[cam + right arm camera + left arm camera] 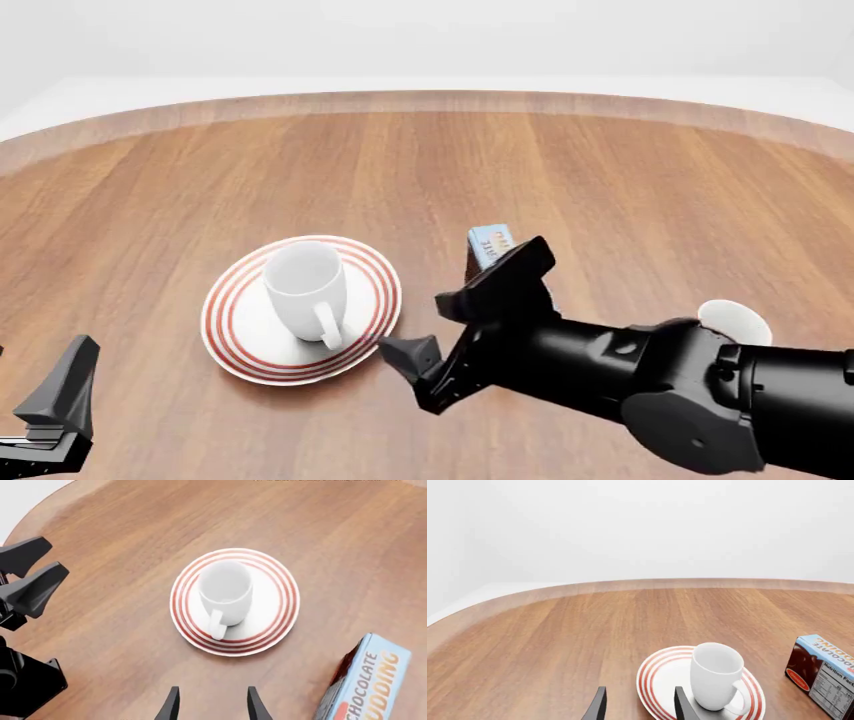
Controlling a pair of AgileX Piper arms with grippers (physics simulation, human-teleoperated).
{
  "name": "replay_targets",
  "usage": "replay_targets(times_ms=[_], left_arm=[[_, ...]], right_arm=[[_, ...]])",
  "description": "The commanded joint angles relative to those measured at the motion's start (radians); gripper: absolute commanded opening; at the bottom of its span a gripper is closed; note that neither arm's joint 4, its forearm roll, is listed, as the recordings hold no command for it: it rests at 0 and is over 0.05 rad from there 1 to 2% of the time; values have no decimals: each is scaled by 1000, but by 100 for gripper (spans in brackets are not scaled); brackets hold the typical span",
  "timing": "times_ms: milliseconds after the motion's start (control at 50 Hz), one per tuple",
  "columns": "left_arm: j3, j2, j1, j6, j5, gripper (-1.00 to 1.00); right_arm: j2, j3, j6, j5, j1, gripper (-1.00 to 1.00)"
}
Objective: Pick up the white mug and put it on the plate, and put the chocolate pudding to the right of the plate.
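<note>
Writing: chocolate pudding (363, 690) carton reads "CHOCOLATE PUDDING" in orange on light blue; a Nutrition Facts panel shows on one side (finer print unreadable).
Mug: white mug (308, 292) stands upright on the plate (240, 340), handle toward the arms' side.
Pudding: upright on the table (601, 170), just right of the plate, apart from it.
Right gripper (461, 325): fingers spread, holding nothing, above the table between plate and carton.
Left gripper (639, 705): fingers parted, empty, near the plate's edge.
Room: bare wood stretches to the table's far curved edge.

wooden table (601, 170) | on it: plate (230, 318); chocolate pudding (489, 243) upright, right of plate
</note>
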Motion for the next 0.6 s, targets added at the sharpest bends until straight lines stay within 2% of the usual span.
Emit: replay_targets(times_ms=[20,400,600], left_arm=[[0,0,0,0,0,100],[0,0,0,0,0,100],[0,0,0,0,0,100]], right_arm=[[-54,54,11,-23,-9,100],[-153,179,34,-98,-26,100],[-227,240,42,-107,-40,100]])
